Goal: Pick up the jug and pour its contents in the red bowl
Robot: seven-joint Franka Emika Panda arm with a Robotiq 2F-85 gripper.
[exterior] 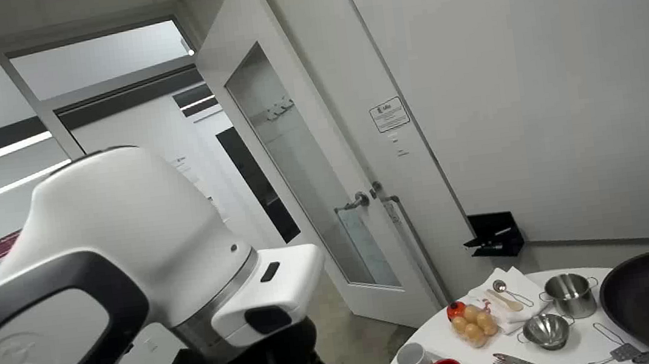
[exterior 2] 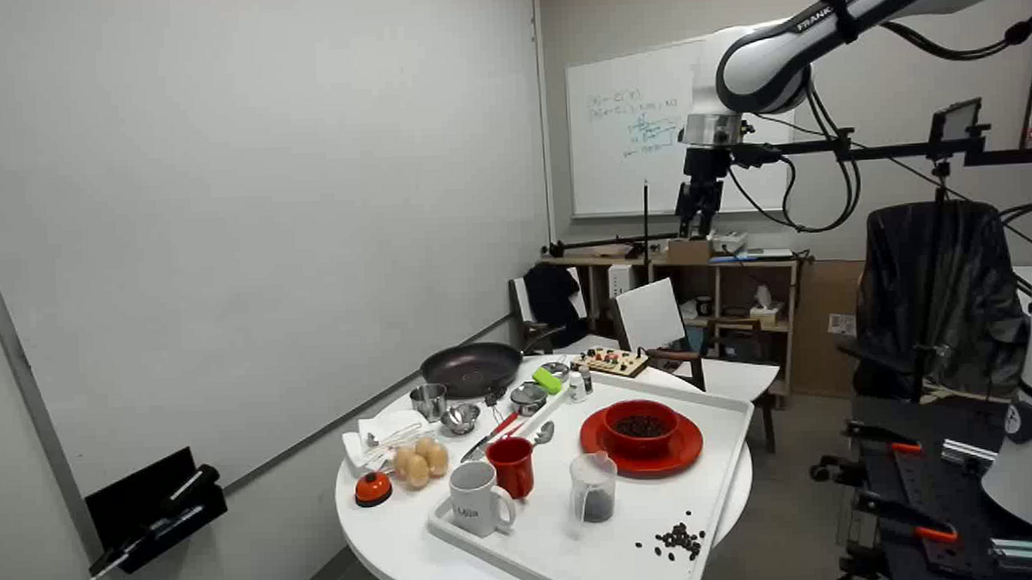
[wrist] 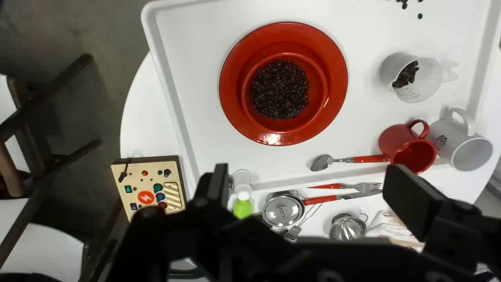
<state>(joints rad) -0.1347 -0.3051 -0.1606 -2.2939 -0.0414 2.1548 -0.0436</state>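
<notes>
Currently | fingers [wrist: 409, 201] are standing wide apart, grasping nothing | gripper [wrist: 307, 190] is hanging well above the tray [wrist: 364, 117] | wrist view: jug [wrist: 422, 83] is standing upright on the tray, right of and well below the finger gap, handle [wrist: 447, 72] pointing right, away from the red bowl [wrist: 319, 92] | pick-up is probably needing a rightward, downward reach

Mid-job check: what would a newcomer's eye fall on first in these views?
Probably the red bowl of dark beans, on a red plate on the white tray. Then, in an exterior view, the loose beans near the jug, and the big dark pan toward the far edge of the table.
</notes>
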